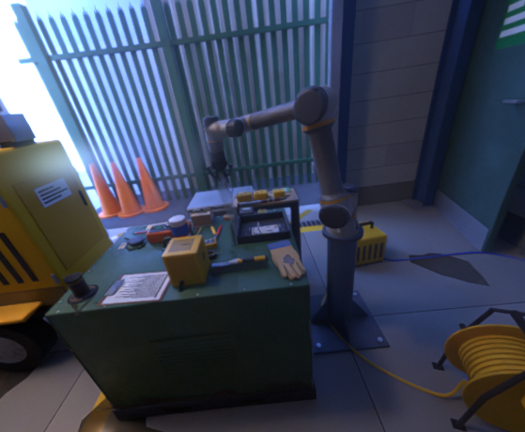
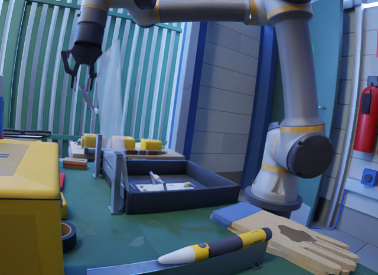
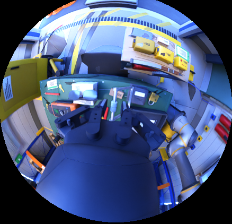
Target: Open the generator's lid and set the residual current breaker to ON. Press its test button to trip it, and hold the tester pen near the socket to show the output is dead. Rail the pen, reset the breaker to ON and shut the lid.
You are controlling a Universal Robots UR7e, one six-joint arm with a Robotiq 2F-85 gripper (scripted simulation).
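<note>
The clear lid (image 2: 110, 92) stands nearly upright over the far side of the dark generator box (image 2: 174, 186), with its handle (image 2: 88, 101) sticking out on the side away from the box. My gripper (image 2: 81, 82) hangs just above that handle, partly closed and holding nothing. Inside the open box lie the breaker lever (image 2: 157, 179) and a yellow test button (image 2: 187, 184) on a white panel. The tester pen (image 2: 213, 246), white-tipped with yellow and grey bands, rests on its rail (image 2: 171, 261) at the near edge of the green bench.
A yellow case (image 2: 29, 202) stands on the bench's near left. A work glove (image 2: 290, 238) lies right of the pen, a tape roll (image 2: 68, 235) beside the case. Yellow blocks (image 2: 122, 142) sit on a shelf behind the box. My arm's pedestal (image 1: 342, 281) rises right of the bench.
</note>
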